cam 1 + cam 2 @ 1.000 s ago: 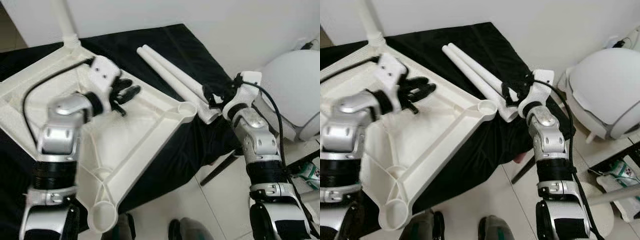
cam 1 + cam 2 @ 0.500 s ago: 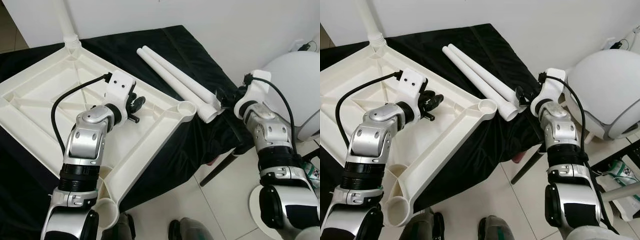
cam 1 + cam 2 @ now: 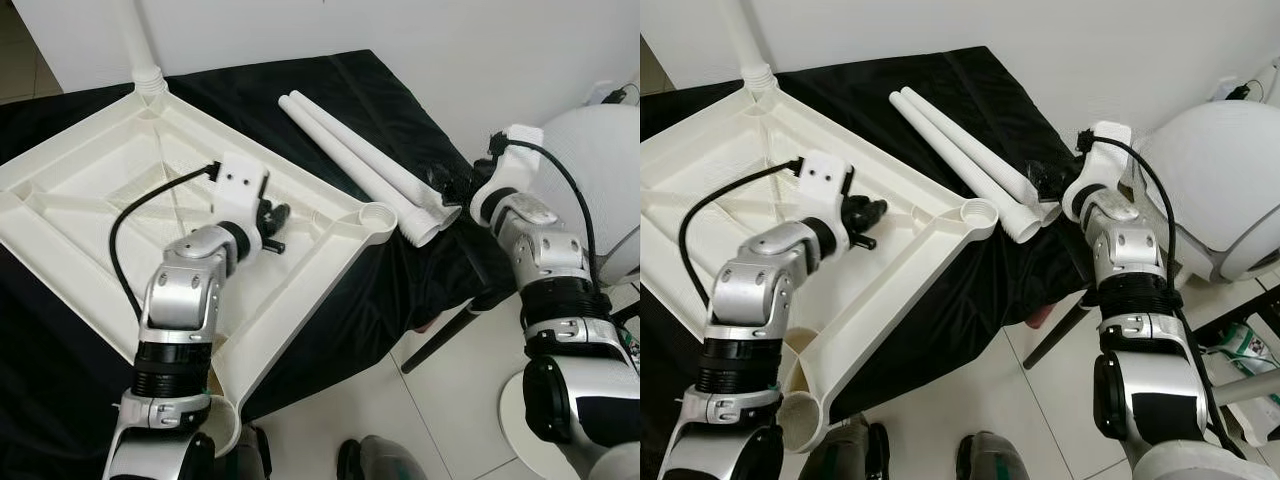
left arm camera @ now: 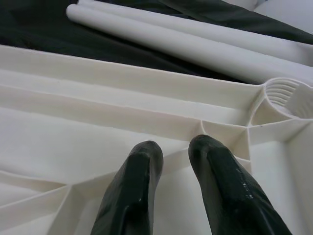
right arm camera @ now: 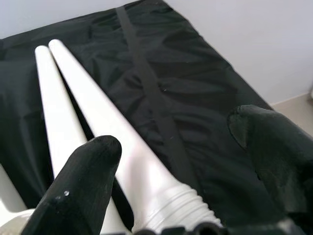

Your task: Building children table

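A white tabletop [image 3: 90, 190] lies upside down on a black cloth, with one white leg [image 3: 135, 40] standing in its far corner socket. Two loose white legs [image 3: 345, 145] lie side by side on the cloth beyond the near right corner socket [image 3: 377, 216]. My left gripper [image 3: 272, 228] hovers low over the ribbed underside [image 4: 73, 142] a little short of that socket, its fingers a narrow gap apart with nothing between them. My right gripper [image 3: 450, 190] is open wide at the threaded ends of the loose legs [image 5: 93, 93], not closed on either.
A large white rounded object [image 3: 600, 160] stands close on the right by the wall. The cloth-covered table ends just past the legs, with tiled floor [image 3: 400, 410] below and a dark slanted table strut [image 3: 440, 345]. Shoes [image 3: 375, 462] show at the lower edge.
My left forearm has swung in and lowered the gripper over the tabletop's underside, its fingers drawn closer together. The right gripper has stayed near the legs' threaded ends. The camera shifted slightly.
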`<state>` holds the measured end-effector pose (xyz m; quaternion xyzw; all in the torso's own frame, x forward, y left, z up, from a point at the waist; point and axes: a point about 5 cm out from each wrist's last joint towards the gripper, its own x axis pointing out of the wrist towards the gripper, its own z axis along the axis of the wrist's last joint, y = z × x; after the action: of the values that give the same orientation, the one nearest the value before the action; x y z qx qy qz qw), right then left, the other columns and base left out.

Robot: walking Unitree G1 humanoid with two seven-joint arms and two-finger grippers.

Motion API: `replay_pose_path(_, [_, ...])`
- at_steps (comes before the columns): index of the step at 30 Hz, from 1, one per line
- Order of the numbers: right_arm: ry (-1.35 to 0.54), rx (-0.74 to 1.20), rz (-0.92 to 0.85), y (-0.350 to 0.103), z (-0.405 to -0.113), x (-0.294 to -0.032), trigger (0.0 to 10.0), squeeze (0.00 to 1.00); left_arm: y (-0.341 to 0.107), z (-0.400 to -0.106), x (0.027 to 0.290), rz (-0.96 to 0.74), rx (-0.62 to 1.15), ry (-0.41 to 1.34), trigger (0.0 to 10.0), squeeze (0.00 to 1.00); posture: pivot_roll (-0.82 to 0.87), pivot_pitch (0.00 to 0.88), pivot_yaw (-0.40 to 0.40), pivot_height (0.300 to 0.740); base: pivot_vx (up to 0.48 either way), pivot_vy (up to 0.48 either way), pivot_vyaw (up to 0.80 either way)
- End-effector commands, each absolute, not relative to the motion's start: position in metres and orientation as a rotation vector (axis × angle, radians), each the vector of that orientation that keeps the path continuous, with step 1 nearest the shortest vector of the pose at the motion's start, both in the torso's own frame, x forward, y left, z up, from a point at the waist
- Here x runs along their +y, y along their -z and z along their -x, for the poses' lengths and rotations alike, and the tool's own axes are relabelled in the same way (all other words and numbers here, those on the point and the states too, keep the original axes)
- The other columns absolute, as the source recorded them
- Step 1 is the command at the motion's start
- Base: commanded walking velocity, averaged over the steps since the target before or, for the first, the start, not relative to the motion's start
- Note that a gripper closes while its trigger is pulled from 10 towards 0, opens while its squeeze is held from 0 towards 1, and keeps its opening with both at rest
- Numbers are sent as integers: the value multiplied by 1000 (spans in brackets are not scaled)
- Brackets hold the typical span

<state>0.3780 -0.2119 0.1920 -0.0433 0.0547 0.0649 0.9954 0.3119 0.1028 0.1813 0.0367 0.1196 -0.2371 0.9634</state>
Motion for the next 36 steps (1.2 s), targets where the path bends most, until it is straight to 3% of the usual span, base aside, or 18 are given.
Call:
replay_pose_path(1, [-135, 103, 76, -193, -378, -212, 10000, 0, -182, -305, 92, -101, 224, 532, 10000, 0, -71, 45, -18, 740, 0, 0, 0])
replay_pose_path(14, [-180, 101, 62, -189, -373, -208, 10000, 0, -170, -290, 69, -293, 242, 687, 10000, 0, -75, 48, -9, 740, 0, 0, 0])
replay_pose_path(16, [-202, 99, 65, -185, -369, -206, 10000, 0, -167, -291, 68, -295, 253, 681, 10000, 55, -76, 47, -9, 740, 0, 0, 0])
replay_pose_path(17, [-217, 97, 67, -182, -366, -204, 10000, 0, -166, -292, 67, -291, 260, 677, 10000, 1000, -76, 47, -9, 740, 0, 0, 0])
replay_pose_path(21, [-276, 72, 69, -177, -352, -200, 10000, 0, -167, -304, 75, -334, 277, 580, 10000, 1000, -80, 49, -1, 740, 0, 0, 0])
replay_pose_path(27, [-280, 70, 68, -176, -350, -200, 10000, 0, -167, -305, 76, -343, 278, 572, 10000, 1000, -81, 49, 0, 740, 0, 0, 0])
replay_pose_path(28, [-277, 62, 65, -178, -348, -202, 10000, 0, -166, -306, 77, -349, 282, 568, 10000, 0, -89, 48, 10, 740, 0, 0, 0])
replay_pose_path(36, [-231, 32, 68, -187, -344, -214, 10000, 0, -157, -307, 75, -390, 345, 562, 10000, 0, -98, 50, 26, 740, 0, 0, 0])
